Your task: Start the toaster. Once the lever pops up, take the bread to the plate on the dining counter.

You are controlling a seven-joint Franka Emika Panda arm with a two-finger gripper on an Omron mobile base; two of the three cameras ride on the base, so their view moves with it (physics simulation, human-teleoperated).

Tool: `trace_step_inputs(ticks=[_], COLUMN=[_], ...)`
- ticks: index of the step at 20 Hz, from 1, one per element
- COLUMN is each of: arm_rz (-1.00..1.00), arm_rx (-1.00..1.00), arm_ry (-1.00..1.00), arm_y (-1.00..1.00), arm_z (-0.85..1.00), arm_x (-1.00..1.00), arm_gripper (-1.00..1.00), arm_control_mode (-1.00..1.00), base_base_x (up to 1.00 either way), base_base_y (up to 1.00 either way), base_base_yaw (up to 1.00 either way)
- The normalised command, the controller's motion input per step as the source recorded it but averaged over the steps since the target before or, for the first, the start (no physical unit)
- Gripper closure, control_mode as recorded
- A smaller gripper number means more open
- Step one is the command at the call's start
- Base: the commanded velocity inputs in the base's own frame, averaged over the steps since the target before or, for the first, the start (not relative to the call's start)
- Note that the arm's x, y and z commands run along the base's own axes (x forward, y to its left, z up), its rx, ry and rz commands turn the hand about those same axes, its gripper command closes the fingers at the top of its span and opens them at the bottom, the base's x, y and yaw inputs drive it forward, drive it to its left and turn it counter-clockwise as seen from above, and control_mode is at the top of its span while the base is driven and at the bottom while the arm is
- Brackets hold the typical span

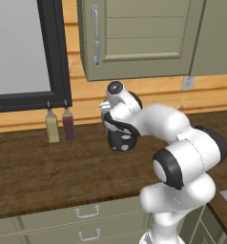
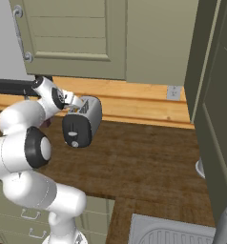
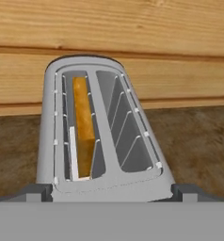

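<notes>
The gripper (image 3: 112, 190) hangs wide open just above the toaster (image 3: 102, 136), its tips spread to either side of the near end of the toaster and grasping nothing. Directly beneath the gripper, the bread (image 3: 84, 127) stands on edge in the left slot, apparently sunk low. The toaster stands on the wooden counter (image 2: 149, 162) against the wall.

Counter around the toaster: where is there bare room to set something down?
Bare wood lies in front of the toaster and to its right, up to the tall cabinet. More lies before the two bottles. It is crowded where the arm hangs over the toaster.
</notes>
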Motion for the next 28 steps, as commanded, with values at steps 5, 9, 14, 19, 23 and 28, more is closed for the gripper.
trace_step_inputs(ticks=[5,9,14,19,23,28], arm_rz=[0.00,0.00,-0.02,-0.01,0.00,0.00], arm_rx=[-0.02,-0.01,0.00,0.00,0.00,0.00], arm_ry=[-0.02,-0.03,0.00,0.00,0.00,0.00], arm_y=[0.00,0.00,0.00,0.00,0.00,0.00], arm_z=[-0.04,-0.04,-0.08,-0.11,-0.04,-0.05], arm_x=[0.07,0.20,0.20,0.08,0.01,0.18], arm_gripper=[-1.00,-1.00,-1.00,-1.00,-1.00,-1.00], arm_control_mode=[-1.00,-1.00,-1.00,-1.00,-1.00,-1.00], base_base_x=[0.00,0.00,0.00,0.00,0.00,0.00], base_base_y=[0.00,0.00,0.00,0.00,0.00,0.00], base_base_yaw=[0.00,0.00,0.00,0.00,0.00,0.00])
